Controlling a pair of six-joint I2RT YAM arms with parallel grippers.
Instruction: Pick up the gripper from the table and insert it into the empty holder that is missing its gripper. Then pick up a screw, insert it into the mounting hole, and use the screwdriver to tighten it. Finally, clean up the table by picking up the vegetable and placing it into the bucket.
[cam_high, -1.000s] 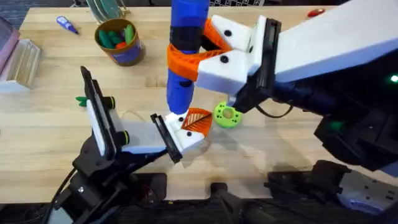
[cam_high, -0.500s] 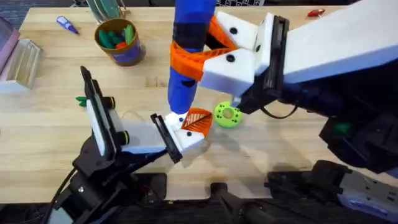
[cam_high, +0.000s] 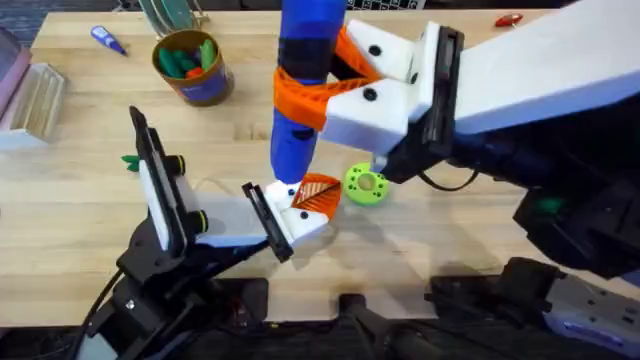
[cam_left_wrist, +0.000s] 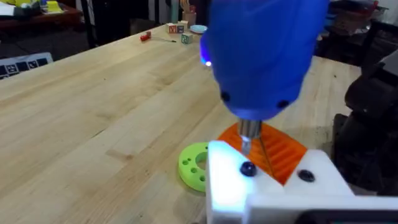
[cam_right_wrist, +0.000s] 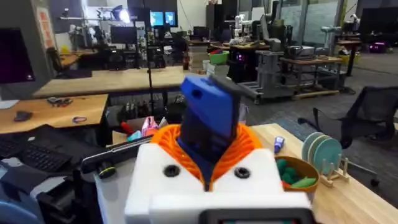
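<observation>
The right jaws (cam_high: 312, 92), 2 orange ribbed fingers on white blocks, are clenched around the blue screwdriver (cam_high: 300, 90), which stands upright between them. Its thin metal bit (cam_left_wrist: 247, 138) points straight down onto a dark screw head (cam_left_wrist: 247, 168) in the white holder (cam_left_wrist: 239, 183) below. That holder belongs to the left jaws (cam_high: 300, 208), which sit directly under the right jaws, low over the desk (cam_high: 450, 240). The orange gripper (cam_high: 318, 191) is seated in it, just beside the bit. The left jaws are clenched. A flat green disc with holes (cam_high: 366, 184) lies on the desk just beside the left jaws, on the side toward the right arm. The bucket (cam_high: 192, 66) stands well away from both jaws near the far edge of the desk, with green and orange pieces inside. A small green vegetable (cam_high: 130, 160) lies on the desk behind the left arm's wrist, well apart from the jaws. In the right wrist view, the screwdriver's blue body (cam_right_wrist: 211, 115) rises between the orange fingers (cam_right_wrist: 165, 137).
</observation>
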